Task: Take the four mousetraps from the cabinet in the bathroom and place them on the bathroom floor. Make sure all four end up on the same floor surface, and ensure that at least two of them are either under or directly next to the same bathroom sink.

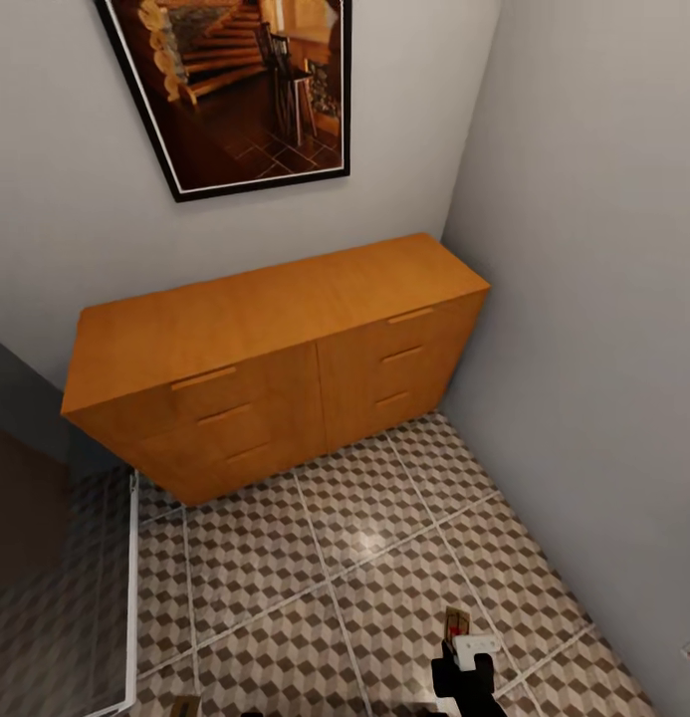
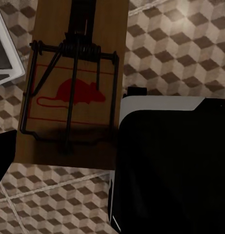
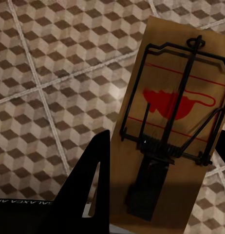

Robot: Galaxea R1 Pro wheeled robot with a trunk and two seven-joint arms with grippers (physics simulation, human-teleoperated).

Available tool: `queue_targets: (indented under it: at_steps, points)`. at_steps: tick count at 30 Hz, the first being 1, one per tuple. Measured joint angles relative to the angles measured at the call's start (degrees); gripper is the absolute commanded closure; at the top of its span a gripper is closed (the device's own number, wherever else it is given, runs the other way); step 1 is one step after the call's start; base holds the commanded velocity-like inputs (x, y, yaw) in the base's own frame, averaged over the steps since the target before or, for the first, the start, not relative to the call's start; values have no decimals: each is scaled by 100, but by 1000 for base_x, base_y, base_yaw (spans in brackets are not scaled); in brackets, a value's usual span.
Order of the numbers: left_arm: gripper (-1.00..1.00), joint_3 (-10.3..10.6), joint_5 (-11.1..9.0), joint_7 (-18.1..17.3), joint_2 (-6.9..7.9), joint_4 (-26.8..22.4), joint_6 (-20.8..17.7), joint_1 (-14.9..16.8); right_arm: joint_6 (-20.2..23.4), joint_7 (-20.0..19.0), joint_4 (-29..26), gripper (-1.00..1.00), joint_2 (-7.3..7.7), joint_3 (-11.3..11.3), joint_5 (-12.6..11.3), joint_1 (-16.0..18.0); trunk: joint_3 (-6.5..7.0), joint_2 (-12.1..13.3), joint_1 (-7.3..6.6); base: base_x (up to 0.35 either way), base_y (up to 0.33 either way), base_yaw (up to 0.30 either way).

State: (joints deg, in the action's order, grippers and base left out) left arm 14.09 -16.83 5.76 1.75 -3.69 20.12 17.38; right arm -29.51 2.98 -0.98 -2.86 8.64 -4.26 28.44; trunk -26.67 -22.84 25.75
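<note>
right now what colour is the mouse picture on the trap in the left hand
Red, printed on the tan board of the mousetrap; the left wrist view shows it best.

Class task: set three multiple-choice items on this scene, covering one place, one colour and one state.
1. The cabinet stands:
A under the framed picture
B mid-floor
C beside a bathtub

2. The mouse printed on the trap is:
A blue
B red
C green

3. The cabinet's drawers are:
A all shut
B one open
C removed

Answers:
1 A: it sits directly below the picture.
2 B: the left wrist view shows a red print.
3 A: every front sits flush.
</note>
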Motion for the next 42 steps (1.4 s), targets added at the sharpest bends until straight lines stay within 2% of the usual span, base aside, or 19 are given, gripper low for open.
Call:
queue_targets:
  at_steps: [12, 42]
  points:
    - [100, 0, 0, 0, 0, -6, 2, 0, 7, 15, 1, 100, 6, 1, 0, 0, 30, 0, 0, 0, 0, -7]
    - [100, 9, 0, 0, 0, -1, -4, -1, 9, 12, 3, 100, -3, 1, -8, 0, 306, 0, 0, 0, 0, 0]
